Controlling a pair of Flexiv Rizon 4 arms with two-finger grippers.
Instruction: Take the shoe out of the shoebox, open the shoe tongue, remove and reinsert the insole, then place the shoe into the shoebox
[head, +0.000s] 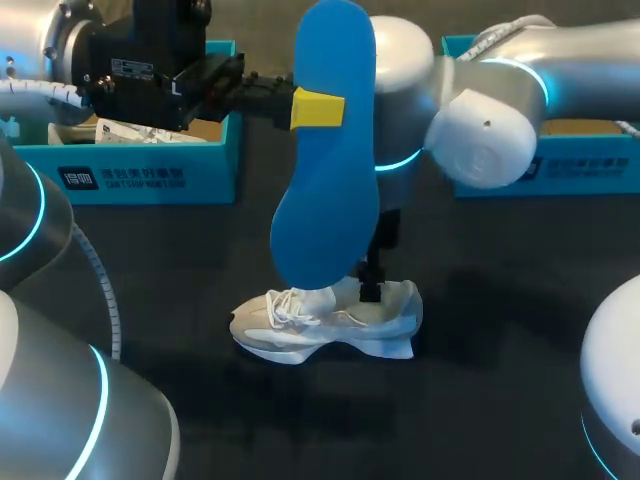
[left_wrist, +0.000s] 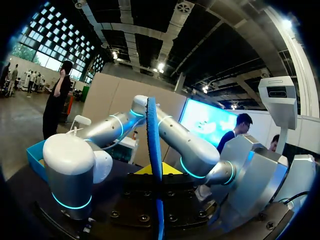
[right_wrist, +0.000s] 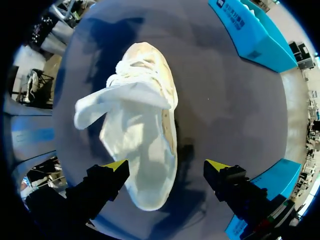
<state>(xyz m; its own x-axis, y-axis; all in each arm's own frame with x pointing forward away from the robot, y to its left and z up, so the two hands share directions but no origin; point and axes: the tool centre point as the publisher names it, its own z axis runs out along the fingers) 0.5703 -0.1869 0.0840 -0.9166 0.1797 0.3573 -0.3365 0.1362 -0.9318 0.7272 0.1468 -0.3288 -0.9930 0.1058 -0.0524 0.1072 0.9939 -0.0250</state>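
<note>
**Insole out, not yet back in**

Pinches the blue insole (head: 330, 190) tight in the left gripper (head: 322, 108), near its upper end. Holds it high, standing on end, right over the white shoe (head: 325, 322). Hangs the right gripper (right_wrist: 166, 166) low over the heel end of the shoe, fingers wide apart, gripping nothing. Cannot tell about any touch on the shoe's side. Shows the shoe sitting on the dark table (head: 500, 390), near the middle, with its tongue (right_wrist: 112, 102) pulled open and flopped out. Leaves the blue-green shoebox (head: 130, 172) far back at the left, with paper (head: 140, 132) inside, and another blue-green box (head: 590, 165) far back at the right.

Looks like the insole step, half done: out of the shoe, not back in yet. Calls next, most likely, for tipping the insole down and sliding it toe end first into the open shoe. Needs the right gripper on the heel to stop any sliding or tipping. Needs the tongue out of the way too.
</note>
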